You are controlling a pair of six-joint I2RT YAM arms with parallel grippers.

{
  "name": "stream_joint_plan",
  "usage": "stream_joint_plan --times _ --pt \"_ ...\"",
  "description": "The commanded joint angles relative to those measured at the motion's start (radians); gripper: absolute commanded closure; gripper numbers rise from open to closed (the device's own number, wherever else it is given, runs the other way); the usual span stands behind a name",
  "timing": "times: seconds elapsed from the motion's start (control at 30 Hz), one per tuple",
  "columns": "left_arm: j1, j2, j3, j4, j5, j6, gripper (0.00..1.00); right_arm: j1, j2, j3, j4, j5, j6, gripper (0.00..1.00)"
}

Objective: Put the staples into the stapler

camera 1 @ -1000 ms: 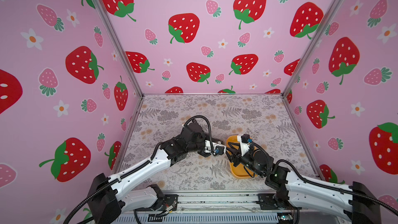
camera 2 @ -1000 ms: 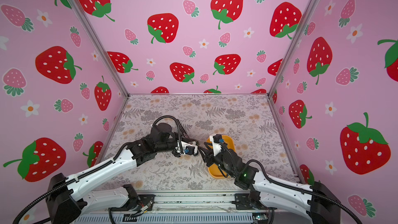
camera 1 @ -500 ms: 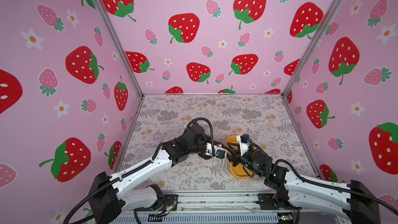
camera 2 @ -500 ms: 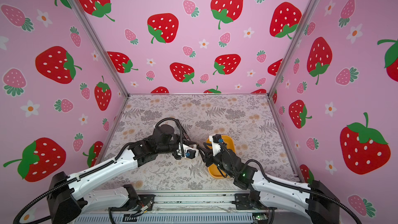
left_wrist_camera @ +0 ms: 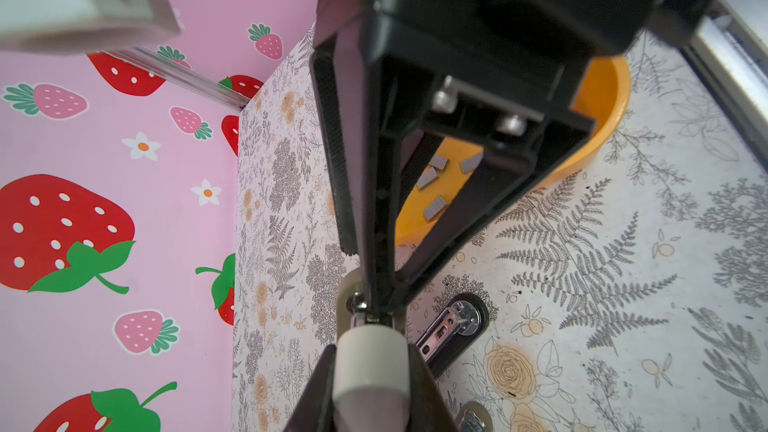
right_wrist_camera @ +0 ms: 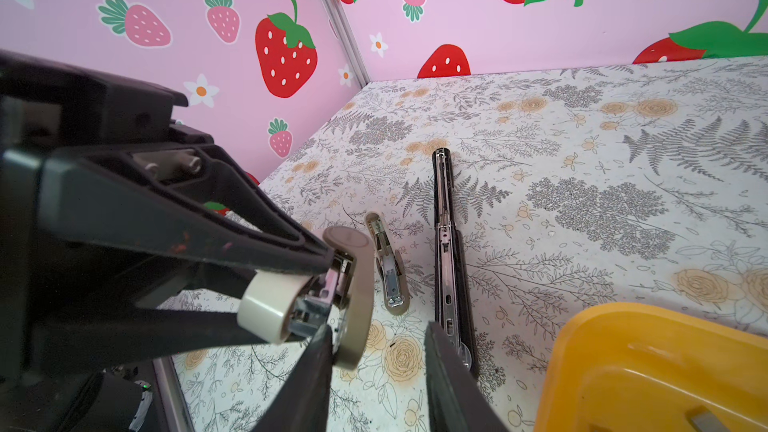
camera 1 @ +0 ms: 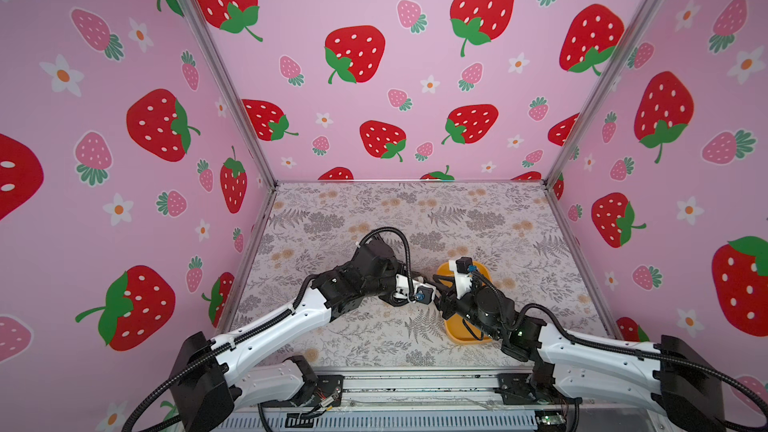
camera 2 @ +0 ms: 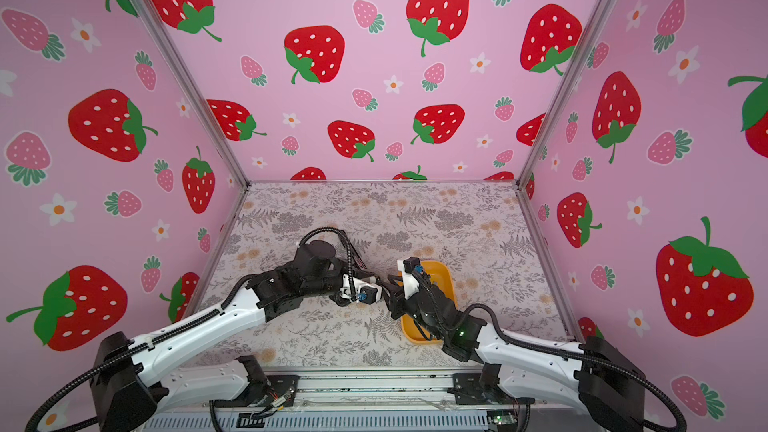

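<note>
Pink strawberry walls (camera 1: 374,14) close around a flower-printed table (camera 1: 415,209). Both arms meet near its middle, at 9 o'clock of the orange tray (camera 1: 461,336). Since a second ago the two grippers have come slightly nearer to each other; the change is small.

The left gripper (left_wrist_camera: 374,301) is clenched on a small beige stapler (right_wrist_camera: 353,284) with a white cap, lifted off the table. The right gripper (right_wrist_camera: 378,326) has its jaws apart, just beside the lower end of this small one. I cannot tell if they touch it.

The stapler (right_wrist_camera: 446,222), long and black, lies opened on the table between a second small beige stapler (right_wrist_camera: 388,276) and the tray. No gripper is on it. The staples (left_wrist_camera: 434,205) lie in the tray.

So I judge that the loading has not begun: the closer approach serves the small stapler, while the black one waits.
</note>
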Motion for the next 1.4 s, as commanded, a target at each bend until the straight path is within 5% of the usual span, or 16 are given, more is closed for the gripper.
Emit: stream_joint_plan --times 0.0,1.37 --pt "-0.022 -0.035 0.000 0.056 0.139 0.001 1.00 0.000 0.034 0.030 -0.004 0.039 0.018 0.63" --pt "0.027 -0.094 -0.028 0.142 0.299 -0.086 1.00 -0.002 0.190 0.097 -0.005 0.060 0.008 0.68"
